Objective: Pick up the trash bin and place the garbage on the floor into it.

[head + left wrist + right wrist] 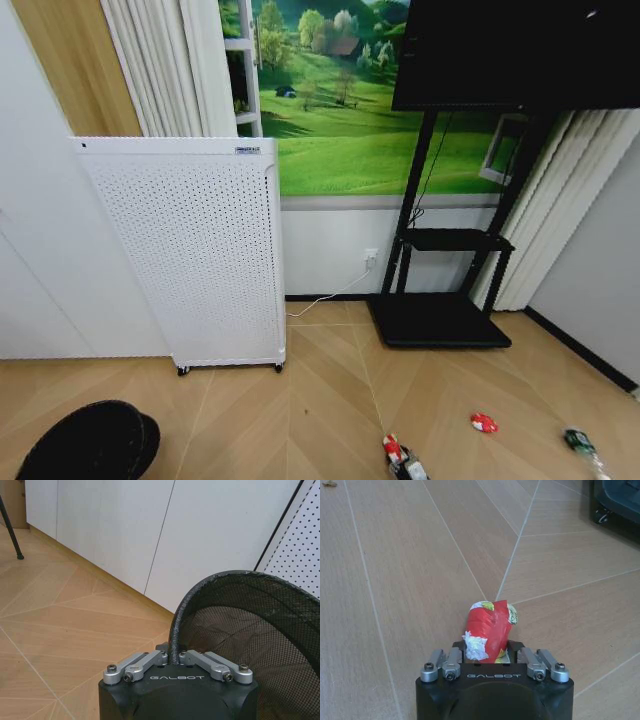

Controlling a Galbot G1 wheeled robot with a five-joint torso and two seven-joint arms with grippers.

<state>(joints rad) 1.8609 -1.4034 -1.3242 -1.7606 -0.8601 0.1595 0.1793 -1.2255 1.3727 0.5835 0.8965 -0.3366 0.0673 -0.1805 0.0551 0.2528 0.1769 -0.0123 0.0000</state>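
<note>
left gripper (175, 661): jaws clamped on rim of trash bin (90, 442), lower left of head view
right gripper (494, 656): jaws closing on red scrap (487, 630)
step: scrap being grasped, bin held
next: carry scrap over bin mouth, release
remaining: red scrap (484, 423), bottle (579, 441), lower right floor

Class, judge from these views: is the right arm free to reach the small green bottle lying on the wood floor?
Probably not yet. The right gripper is closing on a crumpled red-and-white scrap, so it has no free grasp. The small green bottle itself lies unobstructed on the wood floor.
</note>
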